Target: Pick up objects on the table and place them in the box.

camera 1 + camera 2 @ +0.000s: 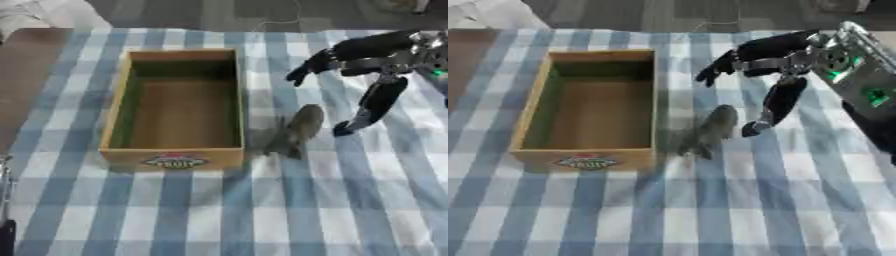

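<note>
Right hand (776, 75) held open with fingers spread beside blurry grey-brown object (710, 130), identity not made out, open wooden box (112, 120) nearby, green-lit forearm shown fuller in right eye view

Both head eyes look steeply down, sharing the box (175, 107) and checked tablecloth (350, 210) from near-identical angles.

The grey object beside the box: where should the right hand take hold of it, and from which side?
Probably across the wider upper end of the grey object, coming from above and the right. It lies flat on the cloth, slanted, narrowing toward the box, which crowds its left side. The right hand hovers open just to its right, thumb pointing down beside it.
</note>
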You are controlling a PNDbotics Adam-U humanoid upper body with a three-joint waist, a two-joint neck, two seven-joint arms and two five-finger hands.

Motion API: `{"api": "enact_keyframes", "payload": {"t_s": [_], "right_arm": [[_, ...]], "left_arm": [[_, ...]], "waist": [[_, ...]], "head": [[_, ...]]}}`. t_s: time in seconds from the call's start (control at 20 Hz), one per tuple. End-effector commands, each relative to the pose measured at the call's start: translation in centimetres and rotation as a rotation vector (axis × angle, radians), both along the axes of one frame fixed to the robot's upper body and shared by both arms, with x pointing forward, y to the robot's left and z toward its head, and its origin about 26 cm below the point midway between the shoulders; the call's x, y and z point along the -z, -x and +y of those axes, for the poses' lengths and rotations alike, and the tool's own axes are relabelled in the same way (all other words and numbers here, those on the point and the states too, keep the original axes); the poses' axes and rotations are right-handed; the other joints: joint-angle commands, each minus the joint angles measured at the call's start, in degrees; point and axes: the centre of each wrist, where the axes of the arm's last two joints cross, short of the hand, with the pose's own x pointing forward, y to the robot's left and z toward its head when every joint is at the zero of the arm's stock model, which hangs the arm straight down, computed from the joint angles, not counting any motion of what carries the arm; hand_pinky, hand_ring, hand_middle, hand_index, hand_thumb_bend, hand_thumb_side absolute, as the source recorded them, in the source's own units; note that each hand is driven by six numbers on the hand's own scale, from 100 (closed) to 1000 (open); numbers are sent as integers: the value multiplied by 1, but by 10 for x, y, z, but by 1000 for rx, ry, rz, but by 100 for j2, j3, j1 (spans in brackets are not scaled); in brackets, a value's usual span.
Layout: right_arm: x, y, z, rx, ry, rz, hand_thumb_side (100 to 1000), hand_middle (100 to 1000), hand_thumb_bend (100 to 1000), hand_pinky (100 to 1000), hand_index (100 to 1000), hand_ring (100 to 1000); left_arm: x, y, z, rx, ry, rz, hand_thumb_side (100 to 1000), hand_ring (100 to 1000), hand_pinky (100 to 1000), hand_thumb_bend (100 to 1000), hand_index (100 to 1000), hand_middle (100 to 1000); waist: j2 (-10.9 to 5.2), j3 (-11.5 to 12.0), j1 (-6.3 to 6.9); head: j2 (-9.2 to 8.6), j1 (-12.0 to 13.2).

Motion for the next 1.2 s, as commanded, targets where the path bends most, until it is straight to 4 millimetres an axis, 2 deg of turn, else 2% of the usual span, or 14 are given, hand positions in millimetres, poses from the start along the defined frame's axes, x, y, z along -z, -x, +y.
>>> {"api": "enact_keyframes", "payload": {"t_s": [0.05,0.25,0.85,1.2], "right_arm": [[-6,-2,-1,-53,94,12,122,842,510,858,1000,928],[2,-6,-1,-54,114,27,100,850,470,860,1000,931],[12,-13,7,-86,140,43,100,826,483,853,982,925],[15,-14,10,-92,140,53,100,778,463,842,943,911]], "left_arm": [[-7,3,1,7,-8,-27,621,835,823,100,728,778],[-7,3,1,8,-6,-27,620,835,823,100,728,778],[-7,3,0,12,-4,-28,619,836,824,100,726,779],[-8,3,-1,15,-6,-30,619,836,824,100,725,779]], "waist": [[-98,18,-2],[-88,20,-2],[-64,52,-14],[-54,65,-28]], "head": [[-42,-17],[-58,-22],[-66,-30],[-74,-24]]}}
